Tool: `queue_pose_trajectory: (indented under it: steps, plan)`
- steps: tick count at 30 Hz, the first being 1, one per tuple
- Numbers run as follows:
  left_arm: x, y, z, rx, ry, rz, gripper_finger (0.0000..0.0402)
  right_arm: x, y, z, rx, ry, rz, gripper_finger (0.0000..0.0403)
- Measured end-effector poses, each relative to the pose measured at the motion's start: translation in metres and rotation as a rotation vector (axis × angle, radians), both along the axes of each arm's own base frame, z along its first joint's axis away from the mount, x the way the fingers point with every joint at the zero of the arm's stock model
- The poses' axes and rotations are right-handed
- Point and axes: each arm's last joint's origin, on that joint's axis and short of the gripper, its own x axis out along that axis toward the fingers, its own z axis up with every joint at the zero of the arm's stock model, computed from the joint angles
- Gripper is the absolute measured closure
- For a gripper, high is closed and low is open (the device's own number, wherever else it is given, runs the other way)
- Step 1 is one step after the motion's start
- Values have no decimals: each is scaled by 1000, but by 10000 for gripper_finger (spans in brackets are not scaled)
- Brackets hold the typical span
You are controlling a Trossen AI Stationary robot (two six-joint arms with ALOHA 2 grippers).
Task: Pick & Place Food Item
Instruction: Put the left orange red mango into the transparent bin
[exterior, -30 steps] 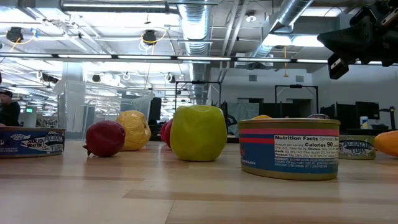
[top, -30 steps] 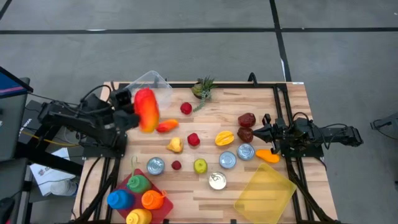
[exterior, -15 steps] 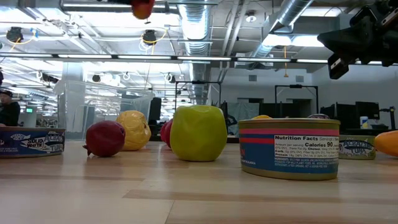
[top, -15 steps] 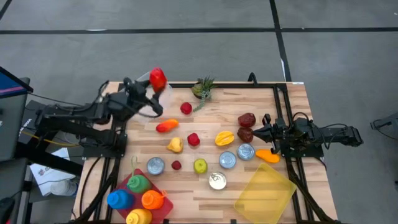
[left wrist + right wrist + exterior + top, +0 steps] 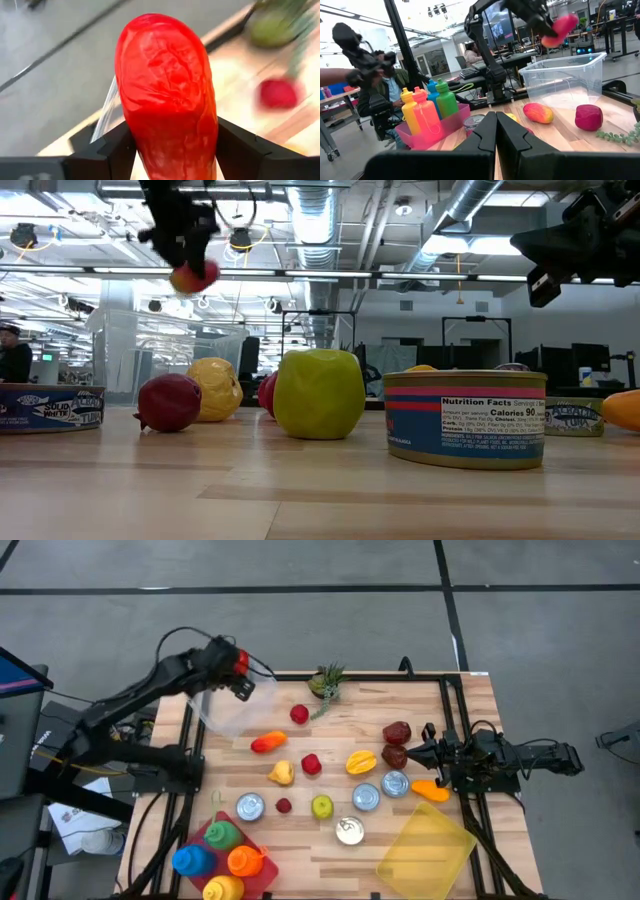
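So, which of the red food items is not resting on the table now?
The elongated red pepper, held in the left gripper above the clear bin. The other red pieces, like the round red fruit, lie on the wooden table.

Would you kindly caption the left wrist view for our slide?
Left gripper holding a red pepper above the clear bin's edge.

- Open desk (image 5: 300,855) along the near edge's middle, between the bottle tray (image 5: 262,876) and yellow bin (image 5: 425,850).
- Cans (image 5: 365,796) and fruit (image 5: 322,806) crowd the centre.
- Clear bin (image 5: 225,710) fills the far-left corner.
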Motion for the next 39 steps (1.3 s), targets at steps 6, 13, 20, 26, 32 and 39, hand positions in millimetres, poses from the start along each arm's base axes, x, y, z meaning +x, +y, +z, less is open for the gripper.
queue_pose_trajectory:
  steps: [6, 13, 20, 26, 32, 39]
  plan:
    - [5, 32, -27, -136, 118, -36, 179, 0, 0, 0, 0, 0, 0, 403]
    - [9, 51, -49, -263, 168, -109, 179, 0, 0, 0, 0, 0, 0, 403]
    - [14, 57, -67, -347, 227, -174, 179, 0, 0, 0, 0, 0, 0, 403]
    - [9, 61, -75, -392, 225, -160, 178, 0, 0, 0, 0, 0, 0, 403]
    - [10, 61, -75, -399, 210, -170, 161, 0, 0, 0, 0, 0, 0, 403]
    - [8, 57, -70, -397, 192, -199, 115, 0, 0, 0, 0, 0, 0, 403]
